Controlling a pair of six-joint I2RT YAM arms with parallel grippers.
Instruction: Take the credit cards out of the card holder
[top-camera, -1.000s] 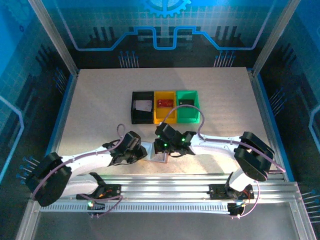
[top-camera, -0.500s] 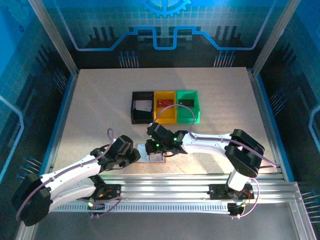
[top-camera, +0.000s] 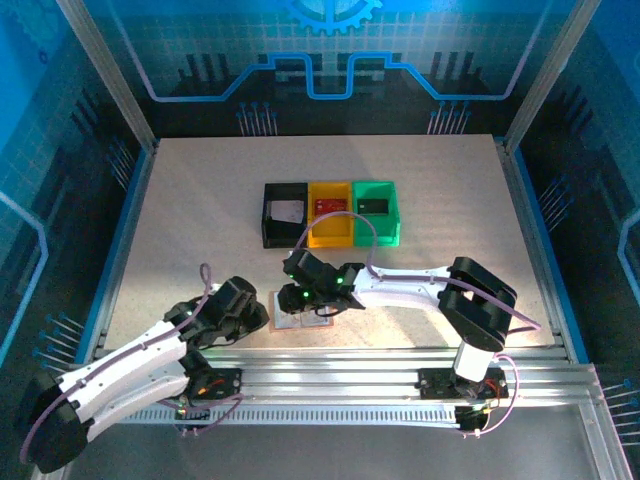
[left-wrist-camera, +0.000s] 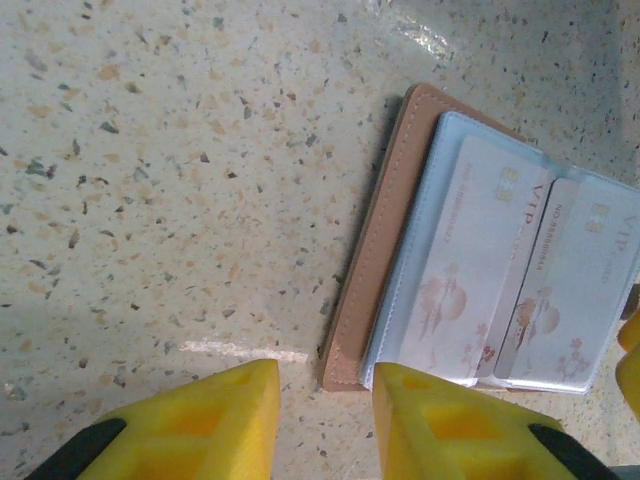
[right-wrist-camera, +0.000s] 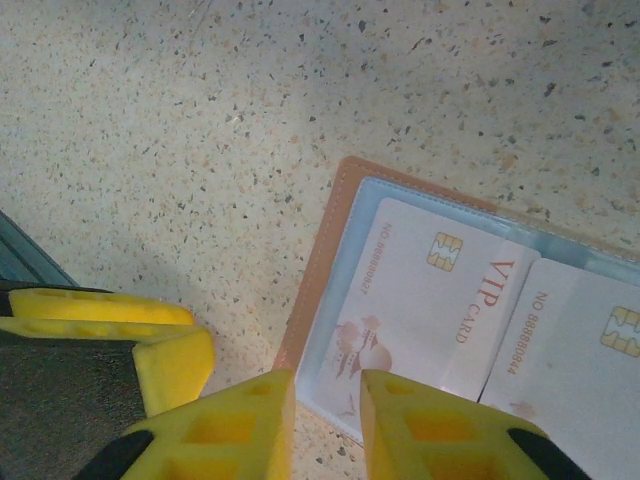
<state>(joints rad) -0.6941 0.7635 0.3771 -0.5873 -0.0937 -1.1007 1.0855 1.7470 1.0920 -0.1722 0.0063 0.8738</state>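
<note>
Open card holder (left-wrist-camera: 365, 270), credit cards (left-wrist-camera: 470, 270) exposed.
Slightly parted, left hand (left-wrist-camera: 325, 385) and right hand (right-wrist-camera: 327, 390) seemingly line up to pull them.

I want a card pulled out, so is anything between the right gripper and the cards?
Nothing loose. The right gripper hangs at the edge of the holder, jaws slightly apart. The cards lie under its clear pocket, the one thing covering them.
</note>
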